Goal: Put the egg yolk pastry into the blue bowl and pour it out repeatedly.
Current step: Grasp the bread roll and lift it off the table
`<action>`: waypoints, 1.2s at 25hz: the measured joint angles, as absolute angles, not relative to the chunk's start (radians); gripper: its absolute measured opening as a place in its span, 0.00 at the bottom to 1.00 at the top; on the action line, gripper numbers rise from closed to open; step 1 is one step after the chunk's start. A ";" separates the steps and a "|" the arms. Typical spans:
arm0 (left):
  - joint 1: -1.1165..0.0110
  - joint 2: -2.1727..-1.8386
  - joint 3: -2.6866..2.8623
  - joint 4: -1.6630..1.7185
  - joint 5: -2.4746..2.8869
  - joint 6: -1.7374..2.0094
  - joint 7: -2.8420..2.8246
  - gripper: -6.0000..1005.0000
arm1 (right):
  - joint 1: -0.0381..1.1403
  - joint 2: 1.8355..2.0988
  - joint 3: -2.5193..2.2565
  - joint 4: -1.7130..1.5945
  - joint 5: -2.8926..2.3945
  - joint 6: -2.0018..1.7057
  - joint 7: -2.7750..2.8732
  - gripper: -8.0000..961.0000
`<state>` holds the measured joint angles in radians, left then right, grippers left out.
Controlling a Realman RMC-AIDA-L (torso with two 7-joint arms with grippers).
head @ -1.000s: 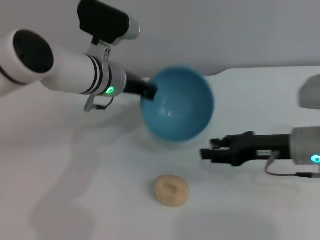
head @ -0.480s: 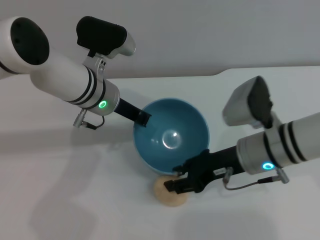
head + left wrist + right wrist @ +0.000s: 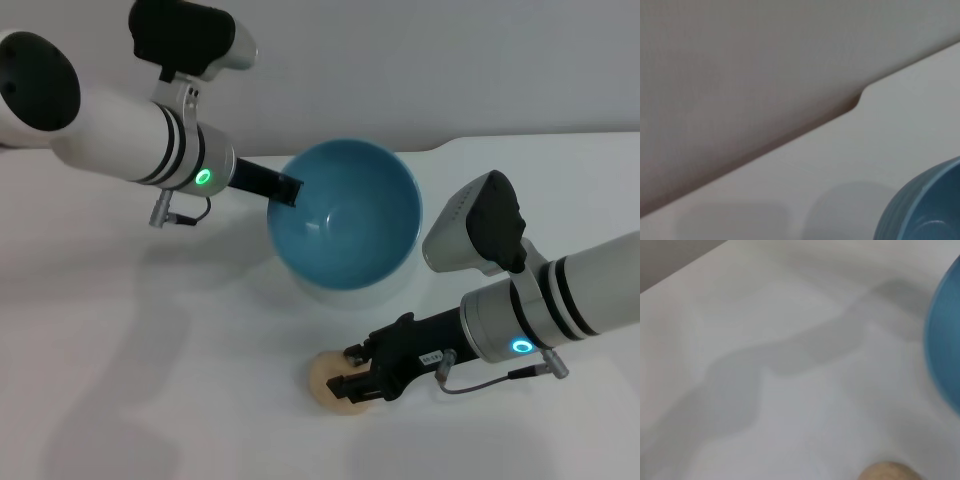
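- Pastry, our egg yolk pastry (image 3: 333, 381), lies on the tabletop (image 3: 150, 400) at lower centre; our right hand (image 3: 352, 380) straddles it, fingers apart.
- Our left hand (image 3: 283, 188) grips the tilted, raised blue bowl (image 3: 345, 215) at frame centre.

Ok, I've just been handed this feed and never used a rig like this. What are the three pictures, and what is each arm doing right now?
The wide picture is from the robot's head, looking down at a white table. The other two come from cameras on the wrists, so they show only close scraps: a slice of the blue bowl in the left wrist view, and the top of the egg yolk pastry in the right wrist view.

The left tool grips the bowl's rim and holds it tilted, with its empty inside facing the head camera.

The right tool is down at the pastry, which lies on the table in front of the bowl. Its black fingers straddle the pastry; they have not closed on it yet.
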<state>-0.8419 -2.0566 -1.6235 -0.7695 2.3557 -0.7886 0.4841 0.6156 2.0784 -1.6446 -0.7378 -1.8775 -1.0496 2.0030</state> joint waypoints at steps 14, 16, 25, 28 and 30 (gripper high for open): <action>-0.839 -2.052 -1.657 -0.764 2.389 -0.753 0.477 0.02 | 0.604 2.072 -1.613 -0.771 -1.880 -1.060 2.021 0.47; -0.839 -2.055 -1.675 -0.764 2.414 -0.753 0.473 0.02 | 0.602 2.071 -1.600 -0.771 -1.881 -1.064 2.027 0.46; -0.858 -2.052 -1.692 -0.769 2.427 -0.782 0.471 0.02 | 0.636 2.078 -1.680 -0.681 -1.877 -0.992 2.032 0.45; -0.858 -2.052 -1.692 -0.773 2.427 -0.790 0.471 0.02 | 0.640 2.081 -1.710 -0.667 -1.872 -0.954 2.034 0.45; -0.859 -2.052 -1.692 -0.777 2.428 -0.794 0.471 0.02 | 0.641 2.084 -1.734 -0.661 -1.867 -0.921 2.034 0.45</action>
<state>-0.8590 -2.0521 -1.6920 -0.7768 2.4276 -0.7941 0.4709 0.6408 2.0841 -1.7335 -0.6614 -1.8673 -0.9210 2.0343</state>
